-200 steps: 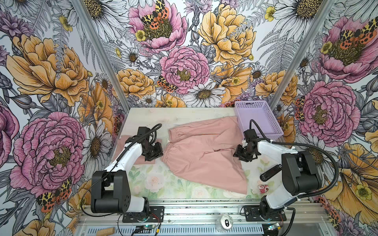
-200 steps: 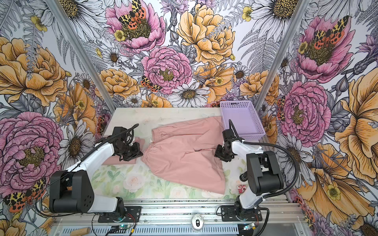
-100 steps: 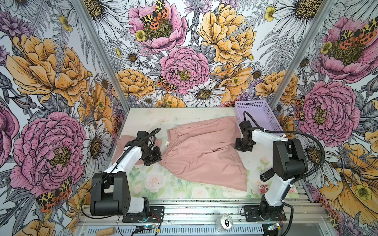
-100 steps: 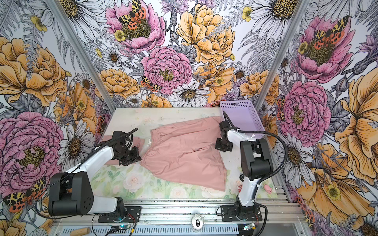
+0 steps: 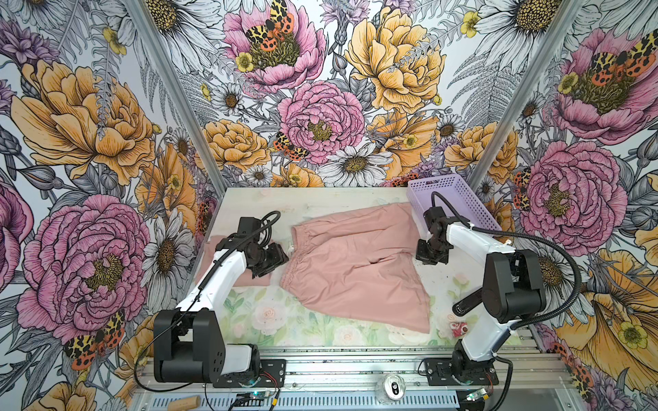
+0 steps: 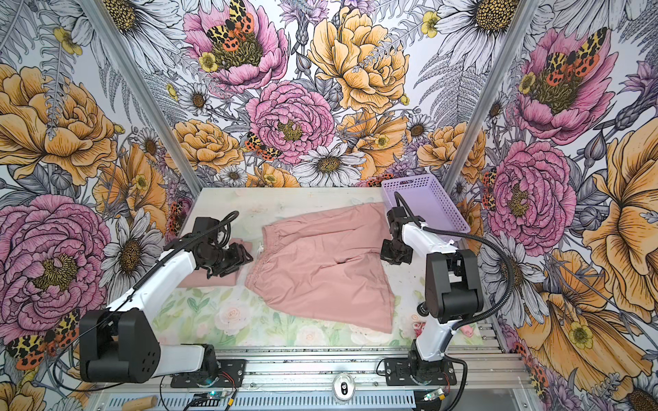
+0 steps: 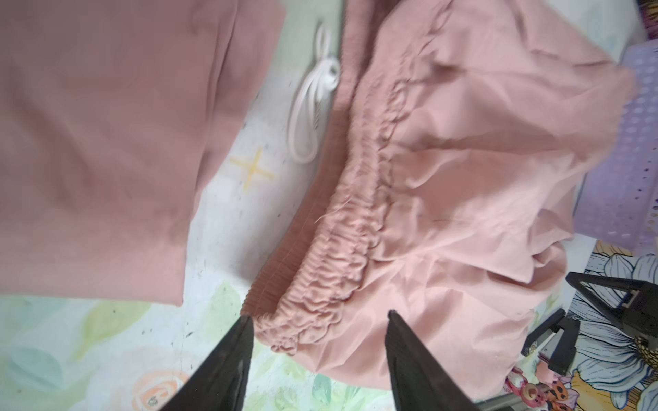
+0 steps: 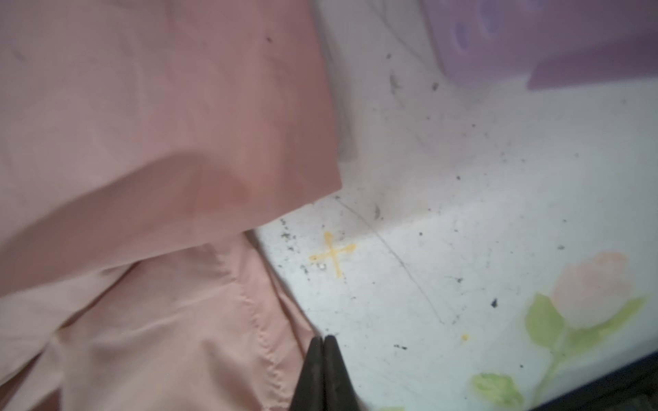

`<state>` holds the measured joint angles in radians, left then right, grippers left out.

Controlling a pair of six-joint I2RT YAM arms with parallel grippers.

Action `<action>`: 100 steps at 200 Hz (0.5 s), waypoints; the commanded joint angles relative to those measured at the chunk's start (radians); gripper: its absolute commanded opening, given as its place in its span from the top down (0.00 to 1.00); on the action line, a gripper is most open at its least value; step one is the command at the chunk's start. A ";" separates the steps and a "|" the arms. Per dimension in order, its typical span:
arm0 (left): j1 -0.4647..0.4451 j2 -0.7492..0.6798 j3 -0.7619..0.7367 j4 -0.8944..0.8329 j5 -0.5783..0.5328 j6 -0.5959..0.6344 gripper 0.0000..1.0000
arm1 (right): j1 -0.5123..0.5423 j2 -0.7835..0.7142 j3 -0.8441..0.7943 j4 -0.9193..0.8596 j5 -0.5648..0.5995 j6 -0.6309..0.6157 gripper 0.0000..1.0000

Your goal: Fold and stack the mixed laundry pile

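Shorts are lying spread flat mid-tabletop, between a folded pink garment and the lavender basket, apparently laid out for folding. Your left gripper is hovering open astride the gathered waistband corner, gripping nothing, while your right gripper is sitting fully closed at the leg hem; whether it is pinching cloth cannot be told. No brand, label or writing is showing, only yellow crosses marking the tabletop.

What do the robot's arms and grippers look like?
The left arm and right arm have white links and black joint housings, each with a black ribbed cable. The left gripper and right gripper are black, with tapering pointed fingers.
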<state>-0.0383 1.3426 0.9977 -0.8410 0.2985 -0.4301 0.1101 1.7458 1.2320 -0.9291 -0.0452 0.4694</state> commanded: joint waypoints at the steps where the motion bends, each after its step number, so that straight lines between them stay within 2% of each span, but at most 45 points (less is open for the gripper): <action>1: -0.017 0.050 0.130 0.028 -0.035 0.031 0.34 | 0.034 -0.048 0.076 0.000 -0.053 0.023 0.89; 30: -0.092 0.258 0.319 0.030 -0.058 0.118 0.33 | 0.063 -0.030 0.129 -0.001 -0.063 0.037 0.85; 49: -0.143 0.406 0.421 0.030 -0.088 0.176 0.36 | 0.069 -0.023 0.149 -0.001 -0.054 0.043 0.83; 66: -0.176 0.533 0.481 0.029 -0.115 0.218 0.39 | 0.075 -0.022 0.162 0.001 -0.051 0.051 0.82; 100: -0.214 0.696 0.573 0.029 -0.193 0.261 0.41 | 0.088 -0.017 0.185 0.001 -0.050 0.063 0.82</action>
<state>-0.2405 1.9751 1.5066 -0.8017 0.1871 -0.2348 0.1848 1.7409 1.3750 -0.9287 -0.0994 0.5117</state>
